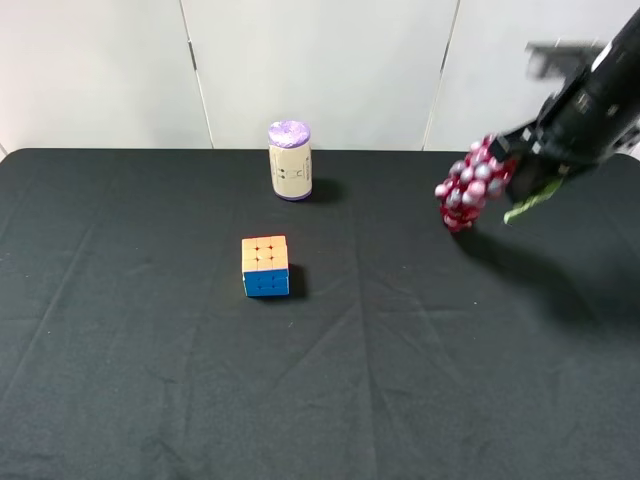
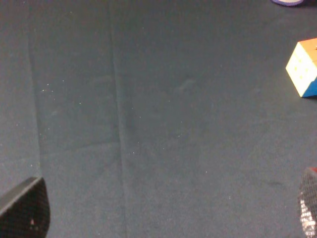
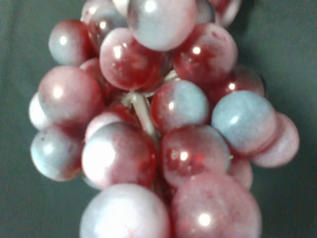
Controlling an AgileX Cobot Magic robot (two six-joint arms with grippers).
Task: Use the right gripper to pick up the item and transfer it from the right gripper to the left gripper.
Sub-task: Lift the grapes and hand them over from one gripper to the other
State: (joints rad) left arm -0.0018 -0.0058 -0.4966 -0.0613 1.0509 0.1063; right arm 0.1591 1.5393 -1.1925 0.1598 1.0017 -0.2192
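Note:
The bunch of dark-red and frosted pink-grey grapes (image 1: 470,185) hangs in the air at the far right, above the black table, with its green leaf (image 1: 530,203) sticking out below. My right gripper (image 1: 525,165) is shut on the bunch's right end. In the right wrist view the grapes (image 3: 158,129) fill the picture and hide the jaws. My left gripper (image 2: 166,213) is open and empty over bare cloth. Only its fingertips (image 2: 25,210) show, at the corners of the left wrist view. The left arm is out of the exterior high view.
A multicoloured puzzle cube (image 1: 265,266) sits near the table's middle and also shows in the left wrist view (image 2: 303,67). A cream cylinder with a purple lid (image 1: 289,160) stands at the back. The black cloth (image 1: 150,350) covers the table.

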